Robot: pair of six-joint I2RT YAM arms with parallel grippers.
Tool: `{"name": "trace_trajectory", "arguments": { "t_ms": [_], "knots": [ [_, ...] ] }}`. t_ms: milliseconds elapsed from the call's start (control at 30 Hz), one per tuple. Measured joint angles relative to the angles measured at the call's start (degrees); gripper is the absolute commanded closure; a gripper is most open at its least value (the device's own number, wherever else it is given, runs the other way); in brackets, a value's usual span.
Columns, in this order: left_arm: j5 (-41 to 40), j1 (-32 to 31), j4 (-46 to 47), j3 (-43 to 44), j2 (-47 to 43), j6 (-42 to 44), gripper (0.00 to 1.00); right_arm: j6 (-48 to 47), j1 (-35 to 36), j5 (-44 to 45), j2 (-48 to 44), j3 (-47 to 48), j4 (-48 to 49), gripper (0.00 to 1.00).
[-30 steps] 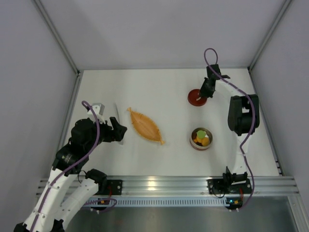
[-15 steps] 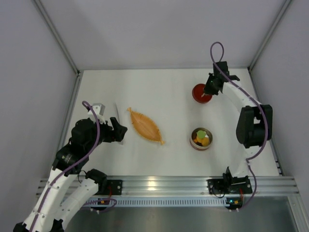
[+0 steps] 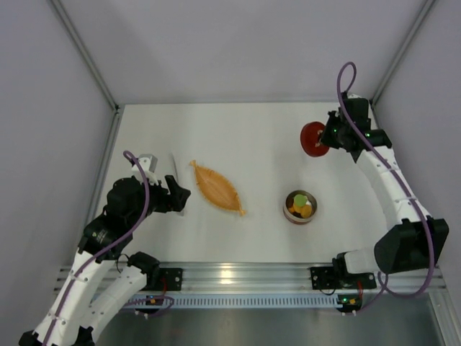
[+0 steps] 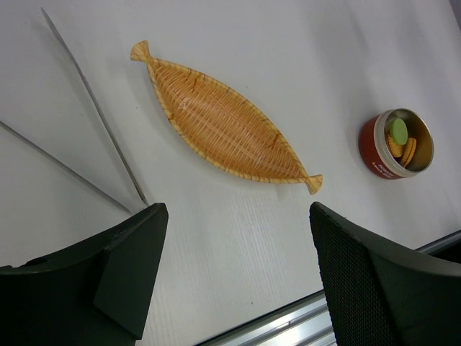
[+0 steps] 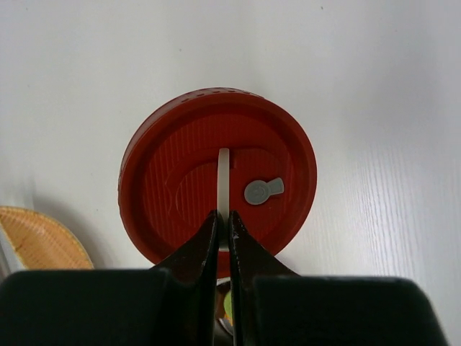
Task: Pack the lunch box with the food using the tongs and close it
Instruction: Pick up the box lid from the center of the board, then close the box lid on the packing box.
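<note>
A: How is the right arm set?

B: It stretches up the right side of the counter (image 3: 238, 137), elbow out by the near right corner, wrist bent in towards the far right area. The right end effector (image 5: 223, 220) has its fingers pressed together on the thin white strip across the red lid (image 5: 180, 166). The lid's face is turned to the wrist camera, and a shadow lies on the counter beside it.

A: And the lunch box?

B: The tin (image 3: 300, 206) sits uncovered on the counter, nearer the bases than the lid and well apart from it. The food (image 3: 301, 204) is inside.

A: The left arm?

B: It is folded over the near left corner, forearm pointing right. The left end effector (image 4: 234, 216) is spread wide and grips nothing. The tongs (image 4: 94, 122) lie flat on the counter just ahead of its fingers, beside the orange leaf-shaped dish (image 4: 223, 126).
</note>
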Motion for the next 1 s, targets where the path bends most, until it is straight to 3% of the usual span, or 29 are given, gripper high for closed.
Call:
{"name": "trace_trajectory", "arguments": {
  "t_ms": [233, 467, 667, 1000],
  "knots": [
    [-0.2, -0.3, 0.0, 0.0, 0.0, 0.0, 0.16, -3.8, 1.9, 2.6, -11.4, -4.9, -8.6, 1.00],
    [-0.4, -0.3, 0.0, 0.0, 0.0, 0.0, 0.15, -3.9, 12.1, 5.9, -19.7, -10.6, -13.7, 1.00],
    [-0.4, -0.4, 0.0, 0.0, 0.0, 0.0, 0.15, -1.2, 21.2, 9.7, -18.7, -15.4, -15.7, 1.00],
    [-1.7, -1.0, 0.0, 0.0, 0.0, 0.0, 0.15, 0.4, 21.8, 10.9, -17.0, -19.9, -15.9, 1.00]
  ]
}}
